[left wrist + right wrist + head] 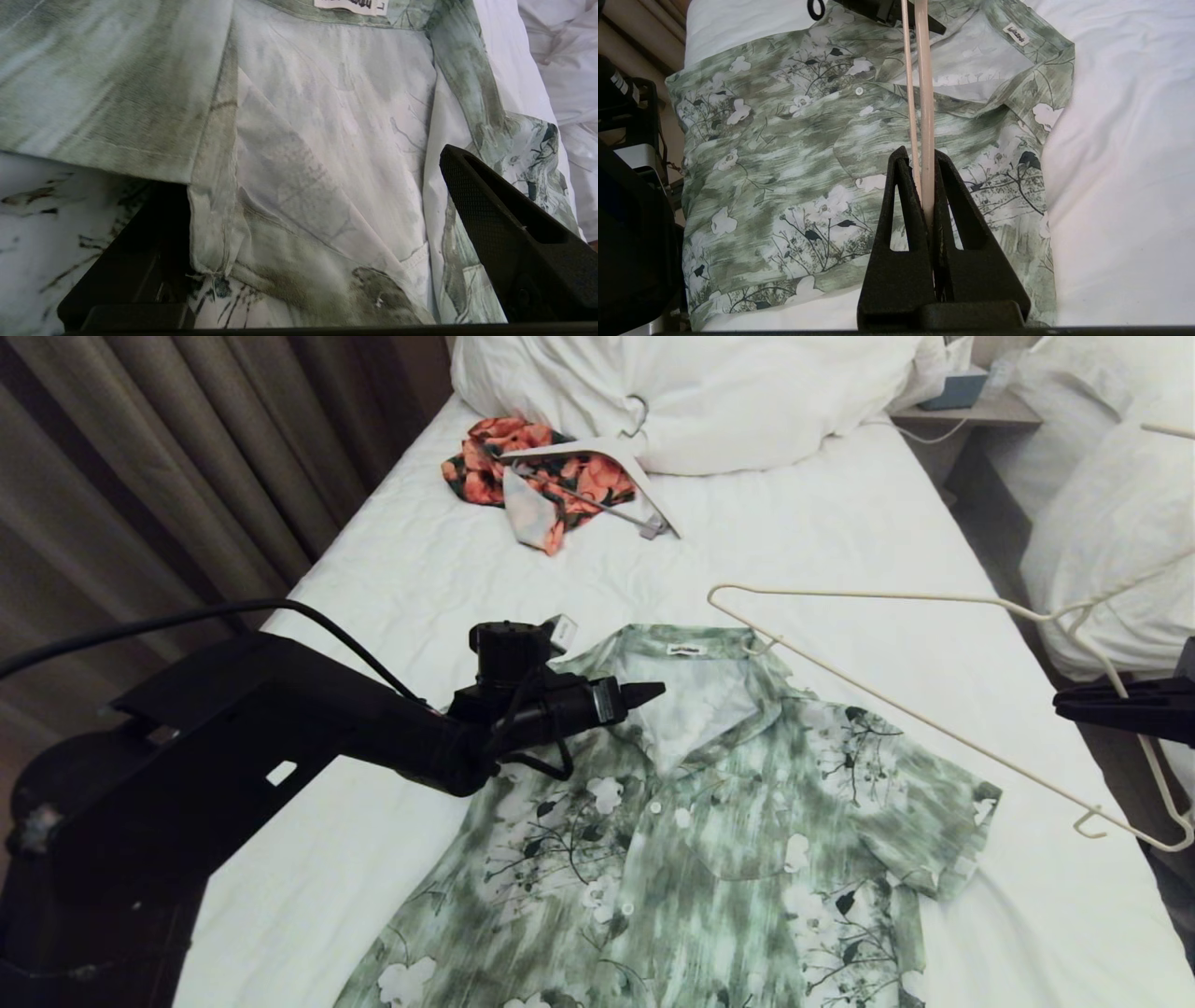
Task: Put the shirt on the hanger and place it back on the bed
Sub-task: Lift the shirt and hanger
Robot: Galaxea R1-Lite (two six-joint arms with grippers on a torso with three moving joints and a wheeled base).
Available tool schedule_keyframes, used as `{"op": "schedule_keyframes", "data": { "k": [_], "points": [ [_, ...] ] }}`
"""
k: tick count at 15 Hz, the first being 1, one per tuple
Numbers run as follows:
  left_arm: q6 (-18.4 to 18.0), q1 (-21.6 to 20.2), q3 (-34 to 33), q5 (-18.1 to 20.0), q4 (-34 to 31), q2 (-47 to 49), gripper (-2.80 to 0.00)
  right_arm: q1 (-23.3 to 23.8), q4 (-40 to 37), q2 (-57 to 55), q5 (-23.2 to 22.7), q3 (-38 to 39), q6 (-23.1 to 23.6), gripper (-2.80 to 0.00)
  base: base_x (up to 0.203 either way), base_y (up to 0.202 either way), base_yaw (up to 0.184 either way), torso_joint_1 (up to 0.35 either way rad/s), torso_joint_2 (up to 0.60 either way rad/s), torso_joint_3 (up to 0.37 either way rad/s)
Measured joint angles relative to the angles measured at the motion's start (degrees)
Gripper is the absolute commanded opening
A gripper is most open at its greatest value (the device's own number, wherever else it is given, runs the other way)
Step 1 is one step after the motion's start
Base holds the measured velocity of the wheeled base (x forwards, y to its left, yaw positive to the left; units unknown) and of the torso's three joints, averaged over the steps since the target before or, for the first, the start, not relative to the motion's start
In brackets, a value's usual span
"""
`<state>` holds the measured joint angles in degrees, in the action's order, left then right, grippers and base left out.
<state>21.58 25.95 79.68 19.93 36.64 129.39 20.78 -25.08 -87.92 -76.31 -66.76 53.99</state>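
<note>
Shirt (pixel 709 840): you see it spread flat, front up, on the near part of the bed, hem toward the foot and collar toward the middle; the top of the placket lies open and shows the pale lining and neck label.
Left gripper (pixel 644 693): you find it low at the shirt's collar, on the side toward the bed's left edge, pointing across the neck opening; the jaws stand wide apart, one finger (pixel 514 233) over the lining and the other under the edge of the front panel, gripping nothing.
Right gripper (pixel 924 186): you see it off the bed's right edge, level with the shirt's shoulder; the jaws are closed on the hanger's thin wire.
Hanger (pixel 896 705): held in the air, it reaches from the right edge across to the collar, with one end near the neck label.
Bed (pixel 840 532): white sheet, long axis running away from you.
Orange floral garment (pixel 523 467): crumpled near the head end, toward the left edge.
Wide white hanger (pixel 607 462): lies partly on that garment.
White bedding (pixel 691 392): bunched at the head end.
</note>
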Motion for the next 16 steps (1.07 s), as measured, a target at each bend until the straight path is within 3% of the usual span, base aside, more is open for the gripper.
{"op": "schedule_keyframes", "data": {
  "k": [1,2,12,16],
  "points": [
    [0.08,-0.07,0.35,0.02,0.04,0.34,0.0,0.0,-0.02,0.0,0.0,0.02,0.0,-2.8,0.0,0.0,0.0,0.0,0.0,0.0],
    [0.1,-0.07,0.56,0.02,0.04,0.55,-2.8,-0.01,-0.02,-0.01,0.0,0.02,0.0,-2.8,0.0,0.0,0.0,0.0,0.0,0.0],
    [0.14,-0.16,0.29,0.03,1.03,0.4,-2.8,-0.43,-0.09,-0.88,0.02,0.35,-0.05,-2.8,0.0,0.0,0.0,0.0,0.0,0.0],
    [0.05,0.13,-3.47,-0.61,0.62,-4.0,-2.8,-1.28,-0.22,-2.33,0.38,0.63,-0.06,-2.8,0.0,0.0,0.0,0.0,0.0,0.0]
  ]
}}
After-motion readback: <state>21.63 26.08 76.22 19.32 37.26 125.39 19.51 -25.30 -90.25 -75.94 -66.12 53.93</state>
